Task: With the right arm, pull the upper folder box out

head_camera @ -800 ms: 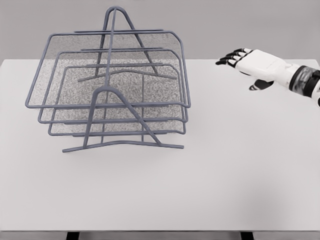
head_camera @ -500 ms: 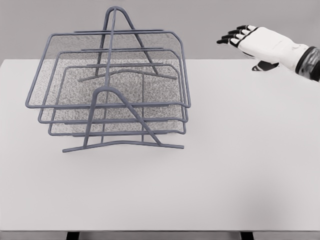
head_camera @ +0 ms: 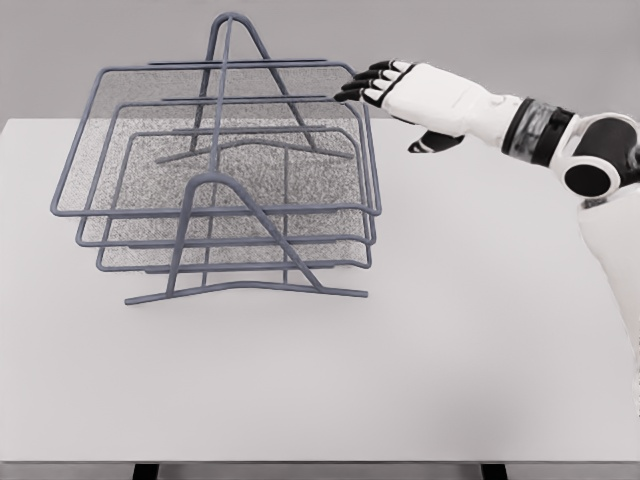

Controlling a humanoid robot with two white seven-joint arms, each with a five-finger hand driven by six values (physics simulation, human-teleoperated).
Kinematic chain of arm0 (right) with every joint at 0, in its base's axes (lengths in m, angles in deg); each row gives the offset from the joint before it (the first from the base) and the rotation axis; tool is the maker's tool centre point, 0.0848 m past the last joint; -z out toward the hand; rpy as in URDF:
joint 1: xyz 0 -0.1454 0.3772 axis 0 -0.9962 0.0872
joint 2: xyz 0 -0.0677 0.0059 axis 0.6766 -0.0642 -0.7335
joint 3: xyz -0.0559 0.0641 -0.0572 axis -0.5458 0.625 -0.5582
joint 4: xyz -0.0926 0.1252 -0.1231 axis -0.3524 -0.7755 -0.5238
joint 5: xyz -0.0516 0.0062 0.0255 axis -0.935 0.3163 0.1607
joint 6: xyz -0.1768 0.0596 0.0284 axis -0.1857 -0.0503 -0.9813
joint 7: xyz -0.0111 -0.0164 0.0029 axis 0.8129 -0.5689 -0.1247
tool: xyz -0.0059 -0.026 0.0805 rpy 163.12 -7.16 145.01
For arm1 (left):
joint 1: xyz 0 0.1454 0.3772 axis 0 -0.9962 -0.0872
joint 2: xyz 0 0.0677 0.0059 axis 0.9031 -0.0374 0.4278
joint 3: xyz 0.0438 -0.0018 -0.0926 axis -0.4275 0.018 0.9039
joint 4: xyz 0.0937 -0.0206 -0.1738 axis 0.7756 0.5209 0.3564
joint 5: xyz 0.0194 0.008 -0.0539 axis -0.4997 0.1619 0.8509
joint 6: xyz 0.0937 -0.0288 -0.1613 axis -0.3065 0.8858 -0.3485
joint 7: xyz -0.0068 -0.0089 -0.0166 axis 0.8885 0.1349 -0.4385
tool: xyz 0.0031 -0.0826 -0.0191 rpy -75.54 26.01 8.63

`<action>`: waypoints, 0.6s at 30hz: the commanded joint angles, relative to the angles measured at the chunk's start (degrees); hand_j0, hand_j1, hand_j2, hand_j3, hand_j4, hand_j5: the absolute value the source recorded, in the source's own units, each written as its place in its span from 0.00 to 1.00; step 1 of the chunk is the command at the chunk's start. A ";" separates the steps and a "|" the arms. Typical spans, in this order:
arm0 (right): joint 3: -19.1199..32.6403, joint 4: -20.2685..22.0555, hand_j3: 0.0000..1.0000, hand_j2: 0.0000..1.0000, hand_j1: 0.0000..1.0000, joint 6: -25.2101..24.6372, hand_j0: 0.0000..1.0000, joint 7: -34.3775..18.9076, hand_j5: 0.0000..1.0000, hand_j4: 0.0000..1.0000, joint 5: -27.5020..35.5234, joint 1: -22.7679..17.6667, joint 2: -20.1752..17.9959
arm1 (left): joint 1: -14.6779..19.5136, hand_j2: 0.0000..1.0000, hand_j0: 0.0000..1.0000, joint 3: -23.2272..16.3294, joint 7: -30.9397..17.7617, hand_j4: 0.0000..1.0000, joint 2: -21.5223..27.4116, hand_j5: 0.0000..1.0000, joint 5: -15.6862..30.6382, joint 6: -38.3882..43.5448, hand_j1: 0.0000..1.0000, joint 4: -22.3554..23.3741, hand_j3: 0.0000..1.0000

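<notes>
Wire-framed mesh folder box (head_camera: pixel 215 140), top tier, smooth white right hand (head_camera: pixel 405 95)

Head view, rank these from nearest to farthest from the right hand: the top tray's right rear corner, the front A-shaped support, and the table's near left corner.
From the right hand:
1. Top tray's right rear corner, just left of the fingertips.
2. Front A-shaped support, lower left, at the rack's front.
3. Table's near left corner, bottom left of the picture.

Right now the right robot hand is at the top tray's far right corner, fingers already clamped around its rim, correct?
Not clamped. The head view shows the right robot hand at the top tray's far right corner with fingers extended, holding nothing.
</notes>
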 commanded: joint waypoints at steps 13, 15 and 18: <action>-2.62 -0.23 1.00 1.00 1.00 -0.17 1.00 0.03 1.00 1.00 0.53 -5.45 -0.78 | 0.00 1.00 1.00 -0.02 0.00 1.00 0.00 1.00 -0.01 -0.01 1.00 0.03 1.00; -2.44 -0.14 1.00 1.00 1.00 -0.17 1.00 0.03 1.00 1.00 0.53 -5.62 -2.10 | 0.00 1.00 1.00 -0.02 0.00 1.00 0.00 1.00 -0.01 -0.01 1.00 0.03 1.00; -1.65 0.03 1.00 1.00 1.00 -0.17 1.00 0.03 1.00 1.00 0.88 -5.62 -7.46 | 0.00 1.00 1.00 -0.02 0.00 1.00 0.00 1.00 -0.01 -0.01 1.00 0.03 1.00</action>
